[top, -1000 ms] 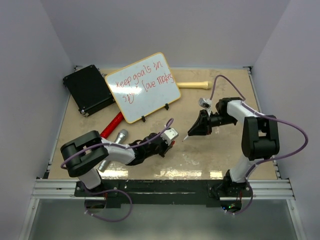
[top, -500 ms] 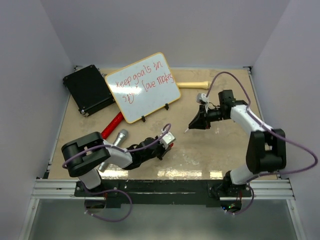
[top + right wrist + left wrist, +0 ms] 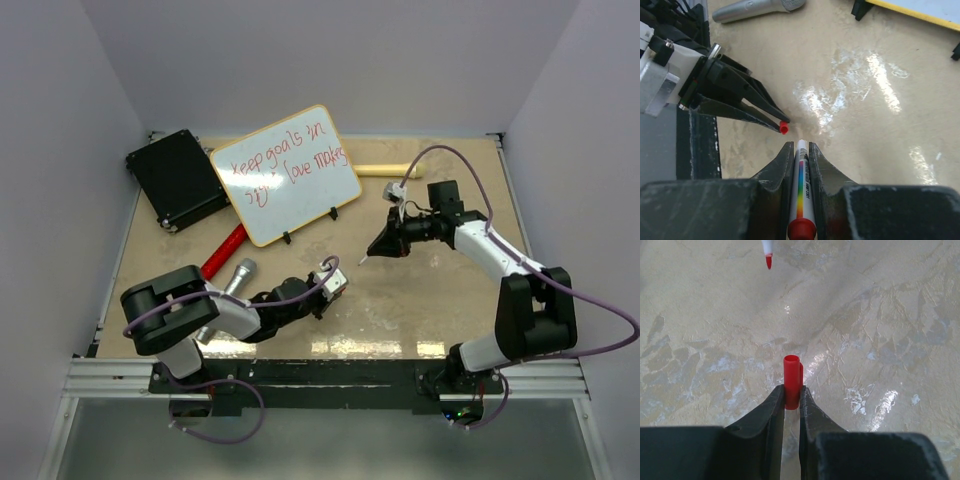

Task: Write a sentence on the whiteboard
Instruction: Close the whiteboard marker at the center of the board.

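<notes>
Left wrist: left end effector (image 3: 791,392) pinches red cap (image 3: 791,369), marker (image 3: 768,249) tip ahead.

White and glossy for the whiteboard (image 3: 290,210), framed in thin yellow-tan; red for the sentence (image 3: 285,165) handwritten across it. Pale beige with mottled whitish patches for the bench (image 3: 420,300). Black for the case (image 3: 178,178) and for both the left fingers (image 3: 771,412) and right fingers (image 3: 781,165). Solid red for the cap (image 3: 791,380); white with a rainbow stripe, red tip and red end plug for the marker (image 3: 802,185). Silver-grey for the microphone (image 3: 757,9), red for the rod (image 3: 225,250) beside it, cream for the stick (image 3: 385,170).
</notes>
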`<control>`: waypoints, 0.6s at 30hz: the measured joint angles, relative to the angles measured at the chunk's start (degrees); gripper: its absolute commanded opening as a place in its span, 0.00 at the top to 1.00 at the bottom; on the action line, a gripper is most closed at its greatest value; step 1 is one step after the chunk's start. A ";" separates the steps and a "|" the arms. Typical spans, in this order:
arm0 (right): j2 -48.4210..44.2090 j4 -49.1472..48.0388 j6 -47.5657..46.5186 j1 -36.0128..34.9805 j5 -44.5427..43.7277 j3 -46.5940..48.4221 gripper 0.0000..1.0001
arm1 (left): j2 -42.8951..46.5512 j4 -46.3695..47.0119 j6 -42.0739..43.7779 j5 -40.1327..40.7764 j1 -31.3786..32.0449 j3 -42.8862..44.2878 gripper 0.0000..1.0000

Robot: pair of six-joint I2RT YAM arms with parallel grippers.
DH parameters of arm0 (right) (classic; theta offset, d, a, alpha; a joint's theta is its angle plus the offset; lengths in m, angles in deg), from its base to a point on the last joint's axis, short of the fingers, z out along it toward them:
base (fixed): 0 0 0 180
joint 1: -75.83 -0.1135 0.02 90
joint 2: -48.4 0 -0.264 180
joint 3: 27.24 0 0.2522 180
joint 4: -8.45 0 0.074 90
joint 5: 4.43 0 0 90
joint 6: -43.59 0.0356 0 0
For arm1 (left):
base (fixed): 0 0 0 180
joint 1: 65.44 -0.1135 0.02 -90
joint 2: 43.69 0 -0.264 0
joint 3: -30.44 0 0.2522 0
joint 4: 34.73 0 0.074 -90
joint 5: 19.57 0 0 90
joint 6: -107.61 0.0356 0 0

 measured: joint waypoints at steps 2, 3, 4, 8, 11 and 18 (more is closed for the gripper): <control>0.04 -1.11 2.40 -1.46 -0.11 -0.39 1.00 | -0.63 0.79 0.90 -0.09 0.00 0.00 1.00; 0.07 -1.84 3.17 -2.12 -0.20 -0.39 1.00 | -1.01 1.16 1.27 -0.20 0.00 0.00 1.00; 0.09 -2.69 3.91 -2.82 -0.42 -0.39 1.00 | -1.29 1.40 1.40 -0.28 0.00 0.00 1.00; 1.73 -4.44 5.66 -4.50 -0.96 -0.39 1.00 | -2.49 2.10 1.92 -0.48 0.00 0.00 1.00; 4.39 -4.50 5.77 -4.59 -1.09 -0.39 1.00 | -2.75 3.04 1.92 -0.50 0.00 -0.04 1.00; 6.82 -4.15 5.81 -5.38 -1.44 -0.39 1.00 | -3.65 5.09 1.90 -0.48 0.00 -0.09 1.00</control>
